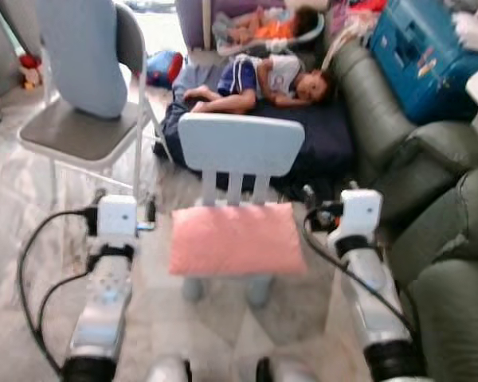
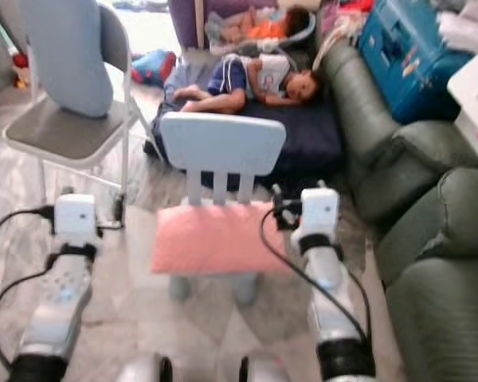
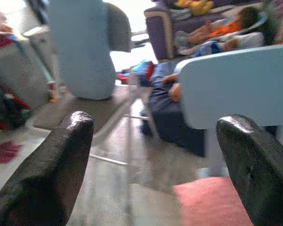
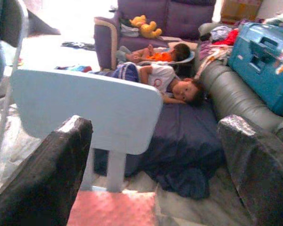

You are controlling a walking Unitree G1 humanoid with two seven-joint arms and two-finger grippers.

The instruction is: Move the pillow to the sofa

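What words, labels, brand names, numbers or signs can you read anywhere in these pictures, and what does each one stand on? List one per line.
No text can be read in any view.
Blue case on the sofa: small stickers or label patches, too blurred to read.
White shirt of the person lying on the dark mat: a reddish mark, too small to make out.
Pink pillow and light blue chair: plain, no markings.

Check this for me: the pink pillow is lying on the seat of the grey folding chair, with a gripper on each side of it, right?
Not quite. The pink pillow lies on the seat of the small light-blue chair, not the grey folding chair, which stands off to the robot's left. The left eye view shows this. The left gripper and right gripper do flank the pillow, both open.
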